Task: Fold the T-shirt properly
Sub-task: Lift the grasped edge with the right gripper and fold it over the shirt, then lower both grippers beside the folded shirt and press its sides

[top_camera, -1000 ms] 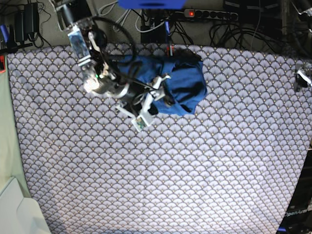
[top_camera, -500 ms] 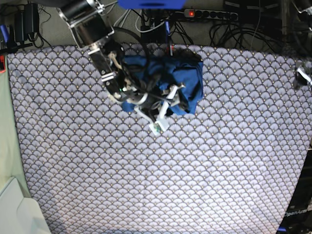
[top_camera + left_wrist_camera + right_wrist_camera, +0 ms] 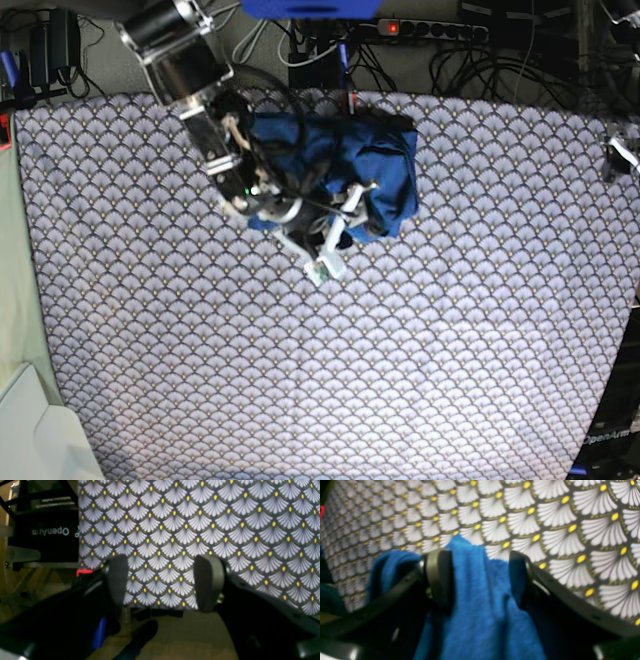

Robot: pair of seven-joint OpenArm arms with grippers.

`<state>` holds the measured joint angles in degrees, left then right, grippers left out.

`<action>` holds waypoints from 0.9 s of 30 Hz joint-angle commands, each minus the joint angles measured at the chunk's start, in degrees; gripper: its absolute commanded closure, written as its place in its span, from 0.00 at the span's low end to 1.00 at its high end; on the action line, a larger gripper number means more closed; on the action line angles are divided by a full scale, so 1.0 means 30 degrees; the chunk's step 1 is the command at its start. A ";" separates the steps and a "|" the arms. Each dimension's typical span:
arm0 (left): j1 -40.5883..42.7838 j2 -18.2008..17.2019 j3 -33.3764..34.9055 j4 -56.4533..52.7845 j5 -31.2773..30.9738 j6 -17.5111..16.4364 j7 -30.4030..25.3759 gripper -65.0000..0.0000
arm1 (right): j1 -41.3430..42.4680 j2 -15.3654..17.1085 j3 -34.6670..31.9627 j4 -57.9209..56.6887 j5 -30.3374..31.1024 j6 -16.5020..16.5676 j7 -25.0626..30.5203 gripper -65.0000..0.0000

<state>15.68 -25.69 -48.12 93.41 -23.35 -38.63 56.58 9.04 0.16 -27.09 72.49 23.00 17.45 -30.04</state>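
One garment is in play: the T-shirt (image 3: 375,170), a plain blue knit, lies bunched in a rumpled heap near the far edge of the desk (image 3: 450,350), whose cover has a fan-scale print. Nothing about the heap reads as folded; sleeves and hem cannot be told apart in the lump.

From the base view, the right gripper (image 3: 335,235) sits at the near edge of the heap. In its wrist view, the right gripper's fingers (image 3: 439,577) stand wide apart with a fold of blue cloth lying between them; the pads do not appear to be pinching it, so the cloth looks draped through the gap rather than held.

At the desk's side edge, well apart from the shirt, the left gripper (image 3: 160,582) hangs with its fingers (image 3: 208,582) spread and nothing between them.

As a judgement, the shirt will handle as light, limp and stretchy: it will sag and trail from any single hold and drag on the desk cover rather than slide cleanly. A thin single layer at an edge, such as a hem corner or shoulder seam, should serve better than the thick middle, and two holds set apart would help spread it flat.
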 commanded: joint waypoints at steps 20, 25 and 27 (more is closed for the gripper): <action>-0.1462 0.1780 0.4274 0.2433 -0.0406 -0.0002 -0.0295 0.38 | -0.3496 0.3154 0.2159 1.0020 0.0376 0.0175 -0.1634 0.44; -0.2107 0.4037 0.8025 0.2520 -0.0259 0.0057 -0.0295 0.37 | -0.4786 0.4795 0.4913 1.0958 0.0376 0.0175 -0.1664 0.44; -0.2107 0.4975 0.9519 0.2403 -0.0201 0.0145 -0.0295 0.37 | -0.5401 0.5381 0.6056 1.1222 0.0405 0.0175 -0.1664 0.44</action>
<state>9.76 -10.22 -19.22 99.74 -23.31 -37.82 56.75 -7.97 15.97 -9.17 105.21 23.88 17.85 -36.14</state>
